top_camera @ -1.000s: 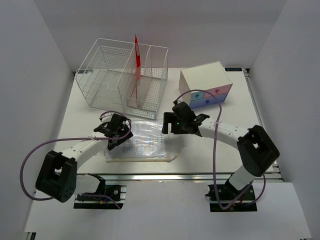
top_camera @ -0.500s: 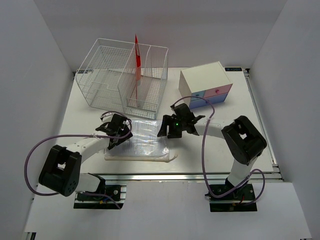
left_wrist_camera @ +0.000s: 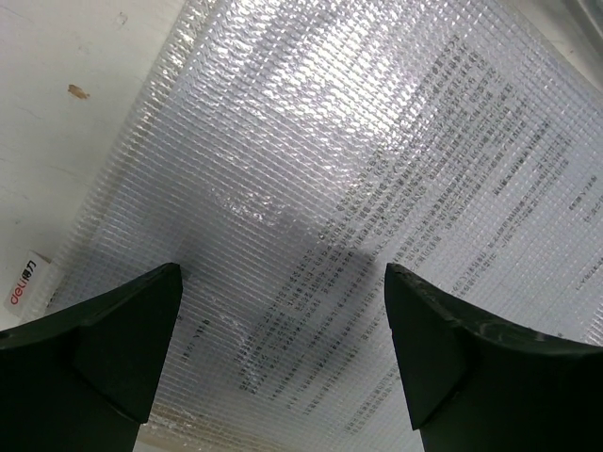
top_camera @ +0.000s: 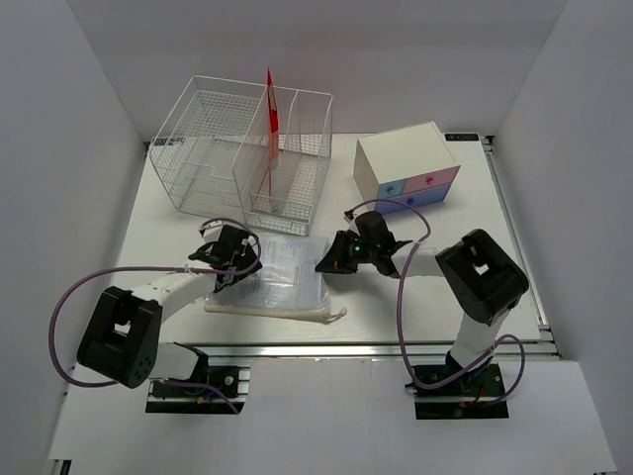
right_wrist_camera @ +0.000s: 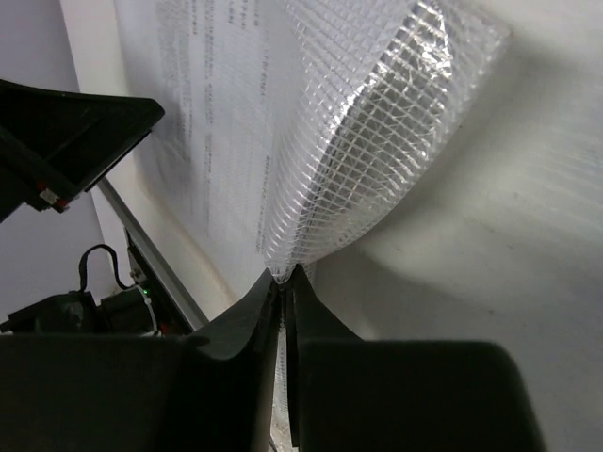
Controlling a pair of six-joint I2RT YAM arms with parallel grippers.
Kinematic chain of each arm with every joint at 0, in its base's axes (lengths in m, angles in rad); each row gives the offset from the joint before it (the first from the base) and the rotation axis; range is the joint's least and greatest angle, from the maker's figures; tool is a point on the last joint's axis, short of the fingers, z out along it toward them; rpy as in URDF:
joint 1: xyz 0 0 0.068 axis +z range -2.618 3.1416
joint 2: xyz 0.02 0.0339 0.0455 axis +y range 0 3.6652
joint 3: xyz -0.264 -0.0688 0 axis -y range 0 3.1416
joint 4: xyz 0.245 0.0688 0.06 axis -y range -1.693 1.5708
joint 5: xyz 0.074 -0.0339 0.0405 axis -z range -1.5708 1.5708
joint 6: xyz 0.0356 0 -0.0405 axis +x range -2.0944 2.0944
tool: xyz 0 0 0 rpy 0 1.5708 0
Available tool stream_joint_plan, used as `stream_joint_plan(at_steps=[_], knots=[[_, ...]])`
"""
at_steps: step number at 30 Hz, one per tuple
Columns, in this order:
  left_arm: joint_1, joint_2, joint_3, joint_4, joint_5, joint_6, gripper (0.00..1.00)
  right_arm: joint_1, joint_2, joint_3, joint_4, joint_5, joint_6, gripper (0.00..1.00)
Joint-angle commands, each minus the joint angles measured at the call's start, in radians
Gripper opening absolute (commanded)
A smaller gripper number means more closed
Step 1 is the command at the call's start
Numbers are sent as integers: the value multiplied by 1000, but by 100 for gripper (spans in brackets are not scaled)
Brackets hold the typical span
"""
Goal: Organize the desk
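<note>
Right gripper at the right edge of the clear mesh pouch, fingers clamped together on that edge. Edge curled up off the desk in the right wrist view, probably to break the flat sheet free for a lift. A thin, floppy hold, so likely to sag or slip.

Left gripper just above the pouch's left part, fingers wide apart, nothing between them. Seemingly poised to take the other side so the pouch travels level. Printed paper visible through the mesh.

Desk spread under everything, metal rail along its near edge, arm bases bolted there.

Far left: wire basket, red folder standing upright in it against a divider. A probable home for the pouch. Far right: white drawer box, blue and pink fronts shut.

Count: 1 pouch, 1 basket, 1 red folder, 1 drawer box, 2 grippers.
</note>
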Motion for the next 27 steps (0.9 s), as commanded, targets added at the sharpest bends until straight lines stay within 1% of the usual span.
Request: stream_joint_plan(at_steps=[1,2,3,5,6,8,9,10,11,12,13,15,16,18,19,20,21,22,23,24,25,26,27], knots=[[-4,51,-77,4,199,-49,97,20,-45,35,122,-68,28,4],[-4,25,-74,-5,187,-46,97,20,-51,63,85,-59,16,0],[-4,8,-66,-16,179,-43,97,21,-59,78,-20,-27,-23,0],[-5,-60,-43,-59,164,-16,97,21,-120,100,-140,18,-62,0],[-5,-90,-43,-59,158,-8,97,21,-120,98,-170,33,-63,0],[-5,-150,-7,-97,153,42,98,21,-184,94,-234,67,-90,0],[-5,-220,9,-108,154,61,98,21,-204,94,-271,100,-98,0],[-5,-255,38,-112,168,131,98,23,-247,92,-341,117,-107,0],[-5,-292,53,-106,194,173,98,23,-269,91,-365,131,-112,0],[-10,-362,70,-100,232,199,98,24,-287,88,-406,154,-113,0],[-15,-398,91,-80,272,290,98,23,-322,89,-450,160,-115,0],[-31,-458,118,-62,334,345,98,21,-347,106,-507,164,-118,0],[-34,-499,130,-28,431,401,98,21,-361,149,-590,185,-124,0],[-63,-521,144,18,538,454,98,20,-367,204,-671,206,-152,0],[-79,-526,142,54,617,513,98,20,-367,270,-711,229,-159,0],[-103,-518,141,67,631,541,98,14,-365,307,-791,231,-172,0],[-175,-506,148,68,632,567,98,8,-362,342,-831,240,-193,0],[-220,-469,159,50,586,622,98,1,-353,414,-871,239,-202,0],[-272,-448,173,39,542,642,98,-18,-349,446,-908,239,-215,0],[-380,-429,205,15,495,662,98,-29,-346,474,-963,239,-234,0],[-431,-412,222,4,462,722,98,-41,-345,498,-978,236,-245,0],[-483,-389,237,-8,381,745,98,-69,-345,543,-998,233,-254,0],[-564,-382,266,-16,336,760,98,-83,-345,563,-1036,236,-264,0]])
